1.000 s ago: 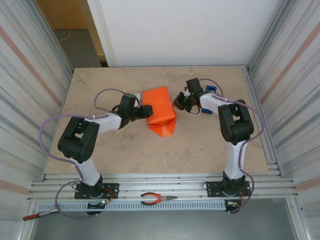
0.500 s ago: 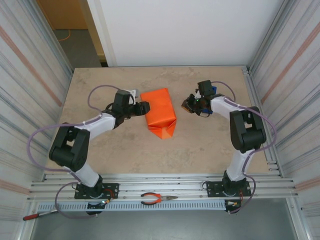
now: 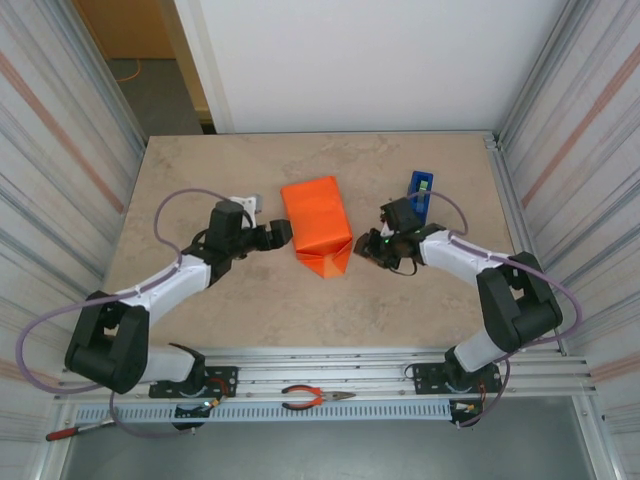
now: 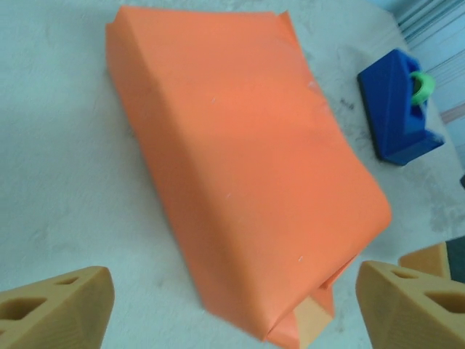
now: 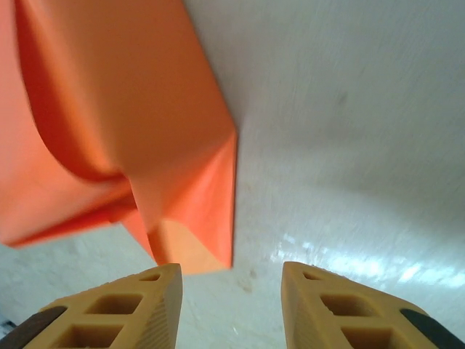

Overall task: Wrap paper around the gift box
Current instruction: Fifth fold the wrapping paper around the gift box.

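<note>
The paper (image 3: 316, 220) is wrapped round the gift box mid-table, but the near end's pointed flap (image 3: 331, 263) lies loose, so that end wants closing. The left gripper (image 3: 281, 232) and right gripper (image 5: 232, 305) gape empty either side. The box itself is covered, and I can't tell if any seam is taped

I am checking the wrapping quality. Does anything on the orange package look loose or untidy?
Yes. At the near end of the gift box, the paper is not closed: a pointed flap lies out on the table instead of being folded up. The rest looks smooth.
</note>
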You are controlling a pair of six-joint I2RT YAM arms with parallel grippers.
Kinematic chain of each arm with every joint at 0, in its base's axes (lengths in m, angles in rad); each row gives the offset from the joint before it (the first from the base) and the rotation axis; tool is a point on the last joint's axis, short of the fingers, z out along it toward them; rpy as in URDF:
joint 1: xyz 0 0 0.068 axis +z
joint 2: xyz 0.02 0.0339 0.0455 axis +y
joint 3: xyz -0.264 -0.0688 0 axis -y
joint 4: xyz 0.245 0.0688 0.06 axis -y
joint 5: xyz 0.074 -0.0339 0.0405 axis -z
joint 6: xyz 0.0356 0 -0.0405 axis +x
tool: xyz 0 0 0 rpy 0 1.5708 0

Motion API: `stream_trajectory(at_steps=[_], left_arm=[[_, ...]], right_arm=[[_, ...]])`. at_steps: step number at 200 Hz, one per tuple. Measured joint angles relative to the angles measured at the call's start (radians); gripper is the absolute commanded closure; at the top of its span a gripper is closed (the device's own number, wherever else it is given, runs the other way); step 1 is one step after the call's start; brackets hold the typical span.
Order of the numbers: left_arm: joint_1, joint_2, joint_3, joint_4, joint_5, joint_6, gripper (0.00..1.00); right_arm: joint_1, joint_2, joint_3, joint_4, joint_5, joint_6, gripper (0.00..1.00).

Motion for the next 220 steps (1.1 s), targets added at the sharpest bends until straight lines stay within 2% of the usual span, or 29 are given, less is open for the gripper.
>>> stream_trajectory(at_steps=[28, 73, 220], left_arm=[[0.000, -0.033, -0.046, -0.007, -0.022, -0.021, 0.01], [-0.002, -0.035, -0.060, -0.009, -0.043, -0.038, 0.01], [-0.045, -0.020, -0.076, -0.005, -0.154, -0.062, 0.01]], right_arm=[[0.116, 0.008, -0.005, 0.000, 0.060, 0.020, 0.59], [0.185, 0.093, 0.015, 0.000, 0.125, 0.058, 0.60], [0.200, 0.182, 0.082, 0.001, 0.163, 0.067, 0.72]])
